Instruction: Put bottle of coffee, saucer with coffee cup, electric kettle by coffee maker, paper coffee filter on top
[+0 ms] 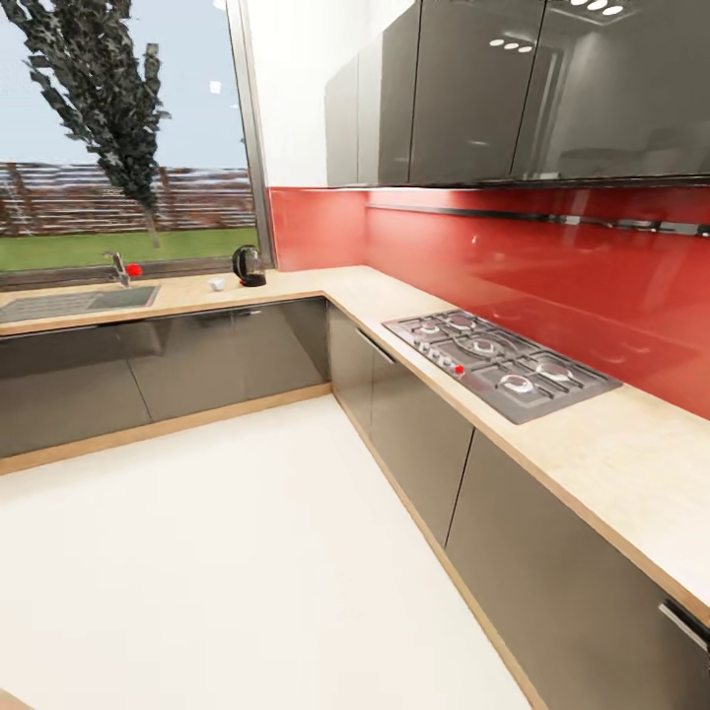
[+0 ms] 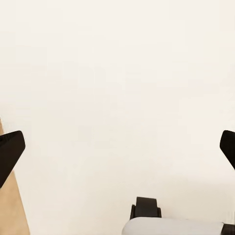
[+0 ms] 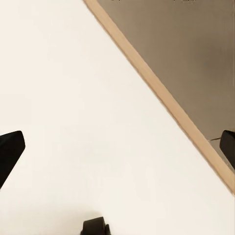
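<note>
The kitchen countertop [image 1: 325, 286] runs in an L under the window and along the red wall. At its far corner by the window stands the dark rounded electric kettle [image 1: 248, 266]. A tiny white coffee cup [image 1: 217, 284] sits just left of the kettle; I cannot make out a saucer under it. My left gripper [image 2: 117, 152] is open, its black fingertips [image 2: 10, 152] wide apart over white floor. My right gripper [image 3: 117, 152] is open too, over the floor beside a cabinet base. The coffee maker, bottle of coffee, filter and shelf are out of view.
A sink [image 1: 74, 304] with a tap [image 1: 118, 266] lies at the left, and a gas hob [image 1: 501, 361] is set in the right counter. Dark cabinet fronts [image 1: 414, 434] line both sides, with wall cabinets [image 1: 473, 89] above. White floor [image 1: 247, 552] stretches ahead.
</note>
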Controlling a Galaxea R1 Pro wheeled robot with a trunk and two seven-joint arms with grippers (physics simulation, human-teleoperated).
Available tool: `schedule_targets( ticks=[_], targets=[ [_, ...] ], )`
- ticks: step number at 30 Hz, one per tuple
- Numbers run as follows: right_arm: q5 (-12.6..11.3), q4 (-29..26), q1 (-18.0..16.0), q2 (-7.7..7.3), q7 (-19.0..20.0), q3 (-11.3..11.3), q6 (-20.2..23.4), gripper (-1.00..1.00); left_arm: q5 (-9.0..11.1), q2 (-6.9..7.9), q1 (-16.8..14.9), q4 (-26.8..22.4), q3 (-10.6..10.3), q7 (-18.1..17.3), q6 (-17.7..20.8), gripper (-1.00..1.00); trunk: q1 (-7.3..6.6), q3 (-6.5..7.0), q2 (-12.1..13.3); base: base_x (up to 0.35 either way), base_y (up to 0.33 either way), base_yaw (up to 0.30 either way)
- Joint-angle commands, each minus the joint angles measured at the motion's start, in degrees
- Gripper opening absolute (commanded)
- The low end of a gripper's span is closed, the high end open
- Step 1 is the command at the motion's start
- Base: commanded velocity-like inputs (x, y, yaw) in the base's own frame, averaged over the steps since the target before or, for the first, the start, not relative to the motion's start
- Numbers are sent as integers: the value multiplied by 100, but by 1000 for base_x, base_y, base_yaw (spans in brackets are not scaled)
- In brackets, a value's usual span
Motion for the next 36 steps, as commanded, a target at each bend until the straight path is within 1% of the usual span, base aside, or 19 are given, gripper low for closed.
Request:
schedule_targets(
  ticks=[1,5,7,11,12,13,19,29,36],
  targets=[
    [13,5,-3,-2,3,-7,-19,100,-2,0,-4,6,0,13,-19,100,-23,13,38,0,0,14],
    [123,10,-4,-11,3,-9,-19,100,-2,-1,-4,7,-1,13,-19,100,-111,84,199,0,0,7],
    [242,27,-7,-11,3,-9,-19,100,-2,1,-4,8,4,13,-19,100,-155,120,279,0,0,2],
    [385,43,-5,-6,3,-4,-19,100,-1,6,-4,8,10,13,-19,100,-242,192,439,0,0,0],
    [483,48,-6,-3,3,-3,-19,100,-2,8,-4,8,15,13,-19,100,-264,210,479,0,0,0],
    [505,48,-5,-1,3,-3,-19,100,-2,8,-4,8,15,13,-19,100,-286,228,520,0,0,0],
    [553,49,-4,2,3,-3,-19,100,-2,8,-4,8,22,13,-19,100,-418,335,760,0,0,0],
    [548,43,-4,0,0,-11,-19,100,-2,8,-4,8,41,13,-19,100,-638,515,1161,0,0,3],
    [547,41,-3,6,-5,-11,-17,100,-2,8,-4,8,43,13,-19,100,-791,641,1442,0,0,189]
  ],
)
